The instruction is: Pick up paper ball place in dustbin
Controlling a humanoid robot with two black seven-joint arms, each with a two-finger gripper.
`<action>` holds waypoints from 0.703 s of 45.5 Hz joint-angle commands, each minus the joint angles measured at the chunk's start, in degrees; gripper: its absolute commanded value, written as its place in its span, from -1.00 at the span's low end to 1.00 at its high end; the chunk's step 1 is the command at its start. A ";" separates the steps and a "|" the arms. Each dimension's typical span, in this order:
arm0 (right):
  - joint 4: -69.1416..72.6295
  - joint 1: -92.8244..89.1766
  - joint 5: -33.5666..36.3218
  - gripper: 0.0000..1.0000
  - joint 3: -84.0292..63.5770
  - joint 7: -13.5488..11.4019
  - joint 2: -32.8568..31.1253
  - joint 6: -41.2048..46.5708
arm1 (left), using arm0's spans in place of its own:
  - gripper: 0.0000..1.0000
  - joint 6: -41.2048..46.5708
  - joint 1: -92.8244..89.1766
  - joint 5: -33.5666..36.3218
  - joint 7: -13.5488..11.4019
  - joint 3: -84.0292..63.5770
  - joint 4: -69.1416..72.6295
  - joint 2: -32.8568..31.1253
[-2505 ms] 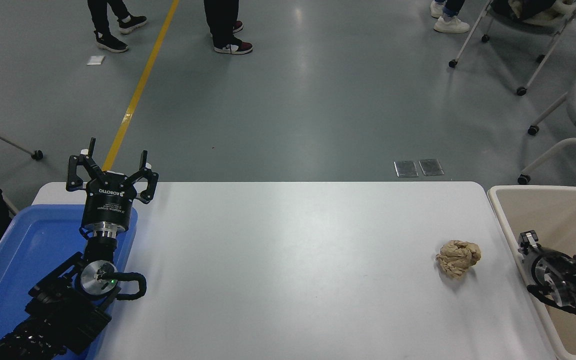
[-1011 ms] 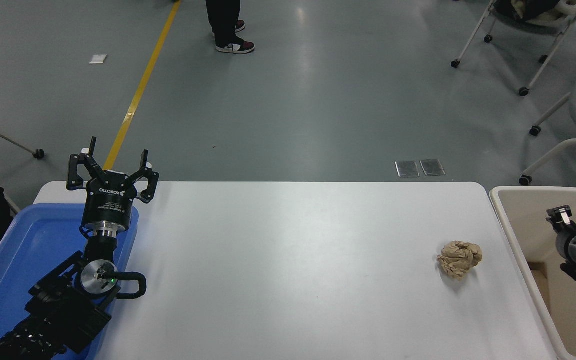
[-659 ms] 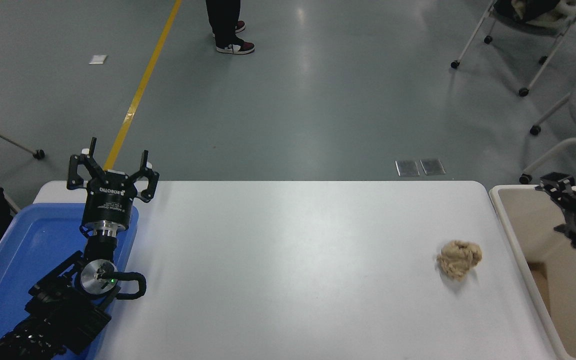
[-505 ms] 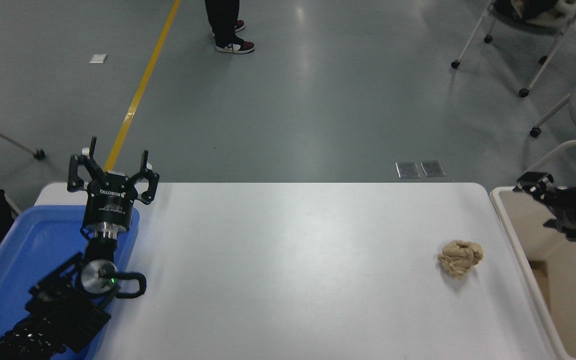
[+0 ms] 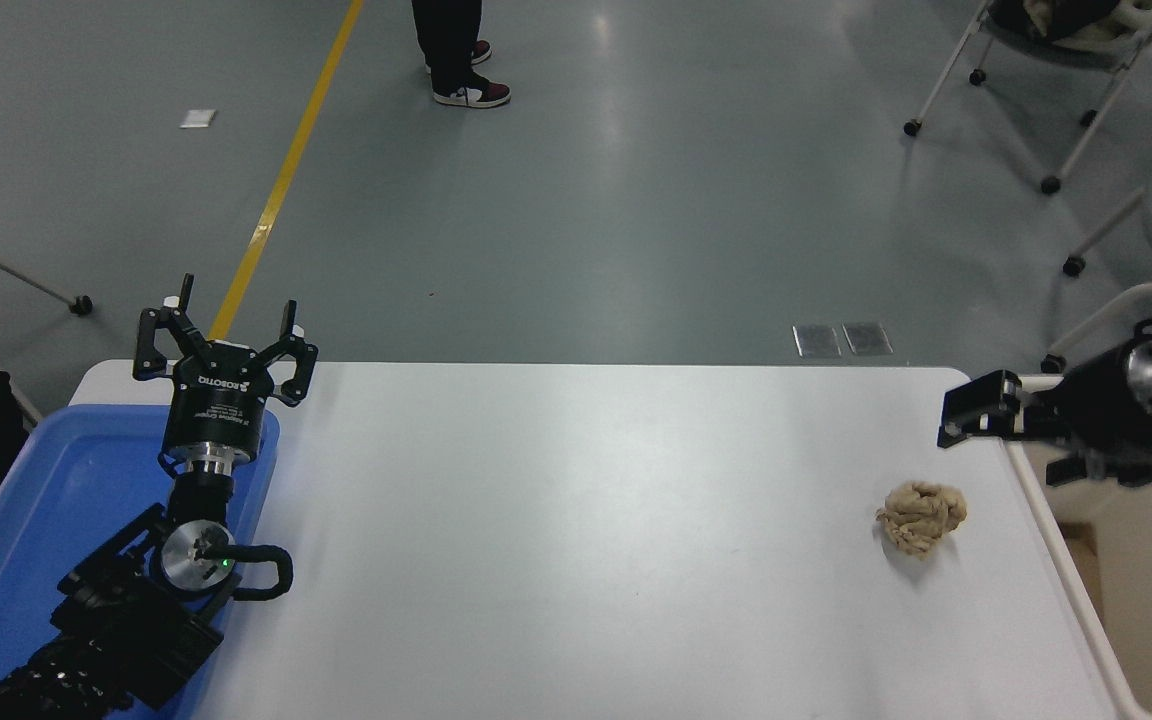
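One arm has moved: the right gripper (image 5: 976, 415) has swung out from above the dustbin (image 5: 1086, 590) to hover at the frame's right, above the paper ball (image 5: 921, 514) lying on the table (image 5: 576, 540); its finger spread is unclear. Grasp comes next.

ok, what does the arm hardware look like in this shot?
Both arms are black. The left gripper has a round black body with white lettering, two linkage fingers, a silver collar below, a silver disc joint with a green light, and a looped black cable. The right gripper is black and blocky, blurred, with a silver wrist ring behind.
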 commanded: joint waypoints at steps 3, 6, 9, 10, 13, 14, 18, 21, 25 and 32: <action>2.89 13.99 3.87 1.00 0.21 0.00 4.87 12.19 | 0.98 0.01 0.02 0.00 -0.01 0.00 0.01 0.03; 2.89 14.96 5.80 1.00 0.56 0.00 4.96 12.19 | 0.98 0.01 0.02 -0.08 -0.01 0.00 0.01 0.03; 2.89 15.32 6.51 1.00 0.65 -0.08 4.96 12.19 | 0.98 0.01 0.02 -0.08 -0.01 0.00 0.01 0.03; 2.89 15.32 6.51 1.00 0.56 -0.08 4.96 12.19 | 0.98 0.01 0.02 -0.08 -0.01 0.00 0.01 0.03; 2.89 15.05 6.51 1.00 0.56 -0.08 4.96 12.19 | 0.98 0.01 0.02 -0.08 -0.01 0.00 0.01 0.03; 2.89 14.96 6.51 1.00 0.56 -0.08 4.96 12.19 | 0.98 0.01 0.02 -0.08 -0.01 0.00 0.01 0.03; 2.89 14.18 6.42 1.00 0.47 -0.17 4.87 12.19 | 0.98 0.01 0.02 -0.08 -0.01 0.00 0.01 0.03; 2.65 11.99 6.42 1.00 0.47 -0.26 4.87 12.19 | 0.98 0.01 0.02 -0.08 -0.01 0.00 0.01 0.03; -0.07 7.24 6.60 1.00 0.47 -0.26 4.70 12.19 | 0.98 0.01 0.02 -0.08 -0.01 0.00 0.01 0.03; -6.57 -4.71 6.69 1.00 0.39 -0.35 4.35 3.33 | 0.98 0.01 0.02 -0.08 -0.01 0.00 0.01 0.03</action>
